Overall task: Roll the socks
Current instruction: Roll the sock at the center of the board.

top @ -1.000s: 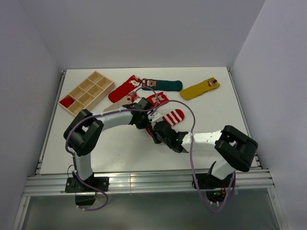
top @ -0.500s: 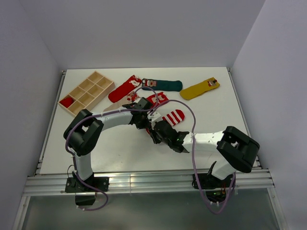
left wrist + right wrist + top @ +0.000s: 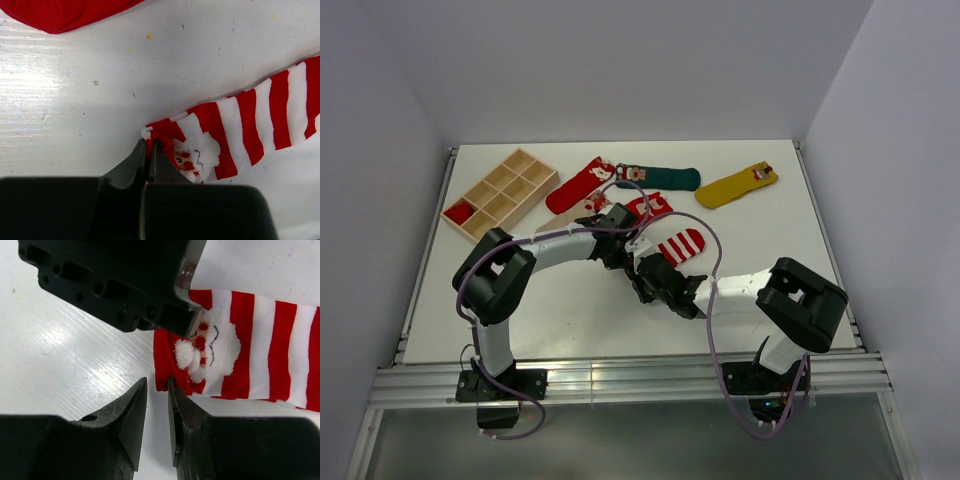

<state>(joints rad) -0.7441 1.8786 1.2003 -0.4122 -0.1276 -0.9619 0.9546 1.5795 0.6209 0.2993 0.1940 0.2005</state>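
Note:
The red-and-white striped sock lies flat mid-table, its Santa patch at the cuff end. My left gripper is shut on the cuff's corner of this striped sock. My right gripper sits just in front of the cuff's edge, open by a narrow gap, with only table between its fingers; the striped sock starts right beyond its tips. In the top view the right gripper is just below the left gripper. Behind lie a red sock, a dark green sock and a mustard yellow sock.
A wooden compartment tray stands at the back left. Another red sock with a patch lies just behind the striped one. The left gripper's black body hangs close above my right fingers. The red sock's toe shows in the left wrist view.
My right gripper's jaws have narrowed, and the right arm has shifted a little to the left toward the cuff. The left gripper has held still on the cuff.

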